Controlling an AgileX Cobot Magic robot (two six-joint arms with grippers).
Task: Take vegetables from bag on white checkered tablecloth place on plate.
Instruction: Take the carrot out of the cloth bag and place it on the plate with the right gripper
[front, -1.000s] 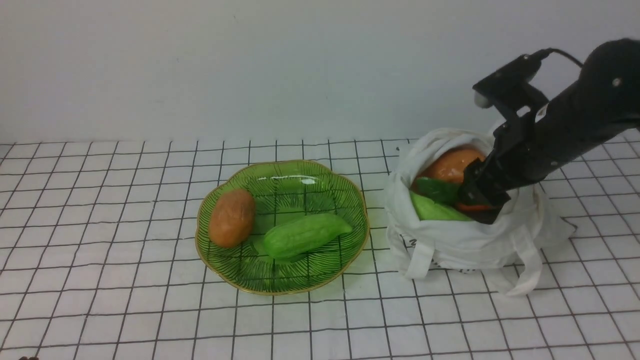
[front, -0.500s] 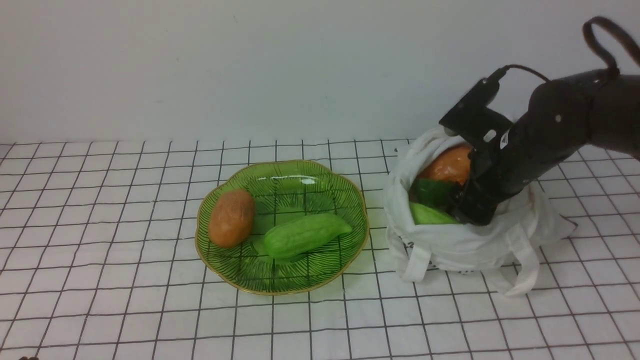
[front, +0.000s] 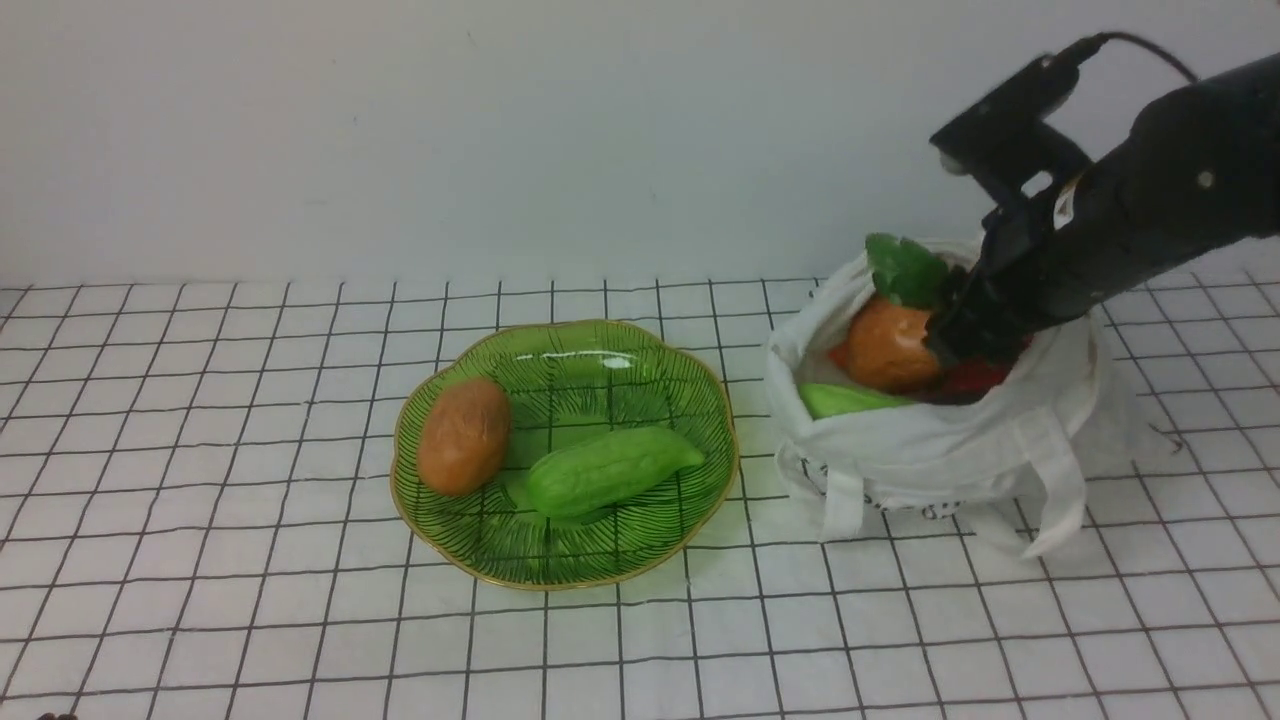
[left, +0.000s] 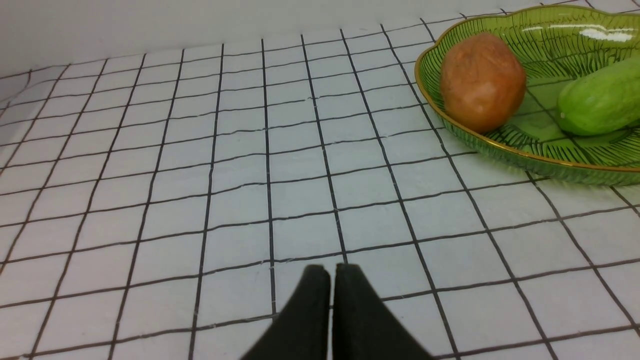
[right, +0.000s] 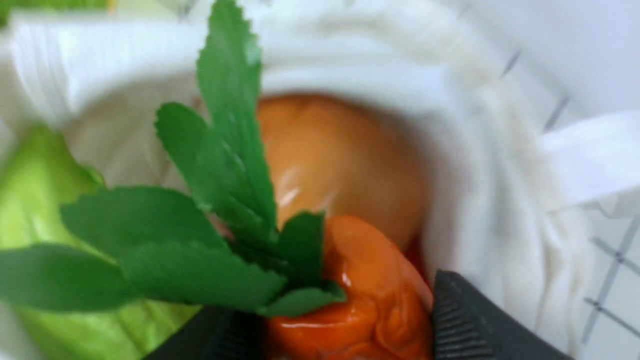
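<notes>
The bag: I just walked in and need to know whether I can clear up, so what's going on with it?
The robot's right tool has closed on an orange carrot with a leafy green top, at the mouth of the white bag. A tan-brown potato and a pale green gourd are in the bag. Another potato and gourd lie on the green plate, so unpacking looks unfinished.

My front camera looks forward and down on the whole plate (front: 565, 555), my left wrist's looks low across the cloth beside it, sharing its potato side, and my right wrist's peers closely into the bag (front: 930, 460) beyond it.
</notes>
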